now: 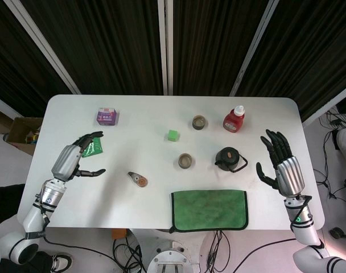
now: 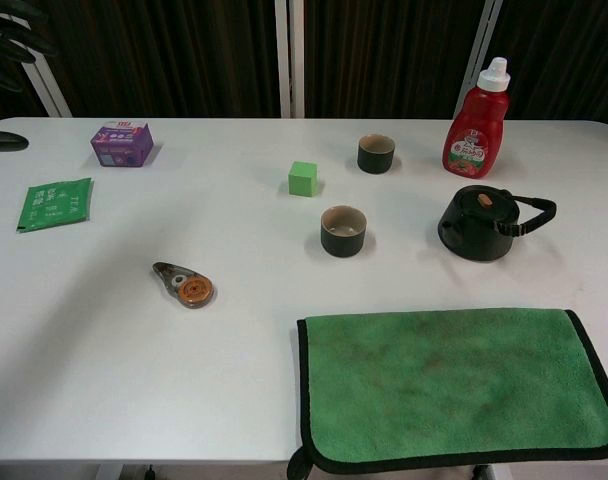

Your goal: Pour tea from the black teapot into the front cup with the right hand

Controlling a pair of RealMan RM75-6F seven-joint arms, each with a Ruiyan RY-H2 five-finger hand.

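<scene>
**teapot handle faces my right hand, nothing held yet**

head view: my right hand [image 1: 282, 166] hangs over the right edge of the white worktop [image 1: 139, 142], fingers [image 1: 275, 142] spread and upright, gripping nothing. the black teapot [image 1: 229, 158] sits just to the inner side of it, apart from my fingers, and its looped handle [image 1: 242, 163] sticks out toward that hand, so the pot's long axis runs roughly across the worktop, handle to my side and body toward the middle. the front cup [image 1: 185, 161] stands further in the same direction, beyond the teapot, so the pour looks like a short carry inward. my left hand [image 1: 76, 157] is far off at the other edge, fingers apart and empty, over a green tea packet [image 1: 94, 148]; the right is plainly the nearer one.

chest view: my right hand does not show here. the teapot [image 2: 479, 225] is squat, round and glossy dark, with a small brownish knob on its lid and a thin curved handle [image 2: 529, 214] pointing right. the front cup [image 2: 344, 230] is a short dark cylinder with a pale inside, upright, well clear of the pot. a green fuzzy cloth [image 2: 454, 385] with black edging lies nearer the front.
</scene>
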